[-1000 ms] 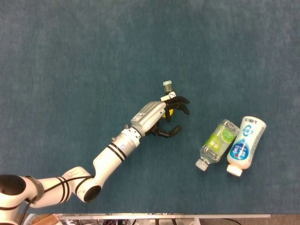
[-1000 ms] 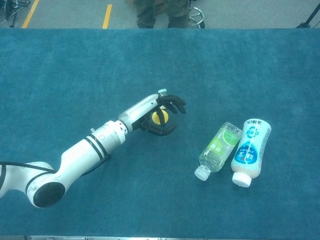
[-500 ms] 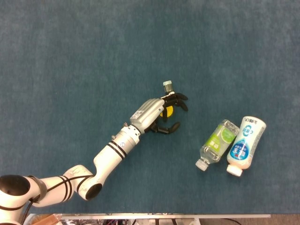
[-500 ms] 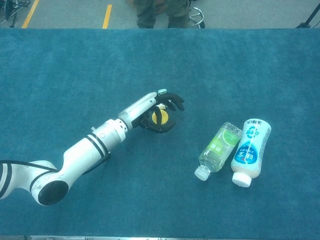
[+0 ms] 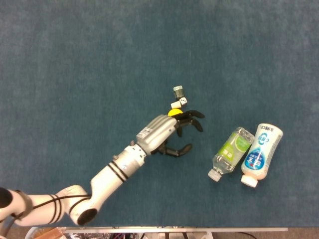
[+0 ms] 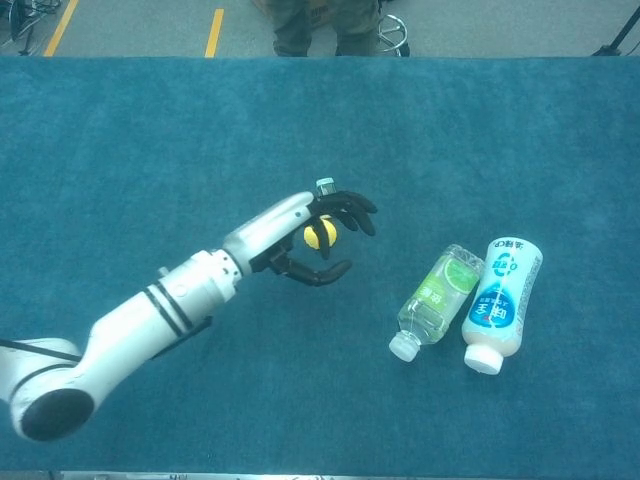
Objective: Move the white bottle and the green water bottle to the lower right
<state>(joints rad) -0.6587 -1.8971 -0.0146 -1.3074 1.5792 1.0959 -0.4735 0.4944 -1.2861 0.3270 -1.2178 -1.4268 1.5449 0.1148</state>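
A blue tabletop (image 5: 75,59) carries everything. The left robot hand (image 5: 172,132) hovers mid-table, fingers spread apart and holding nothing, over a yellow ball (image 5: 174,112). At lower right the white bottle (image 5: 261,154) and green water bottle (image 5: 230,153) lie side by side, touching. Beyond the ball sits a small jar (image 5: 178,91).

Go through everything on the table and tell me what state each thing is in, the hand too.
left hand: open, fingers spread, holding nothing, above the cloth
white bottle: lying on its side, capped, at lower right
green water bottle: lying on its side, capped, touching the white bottle
yellow ball: on the cloth, partly hidden by the fingers
small green-capped item: lying on its side beyond the ball
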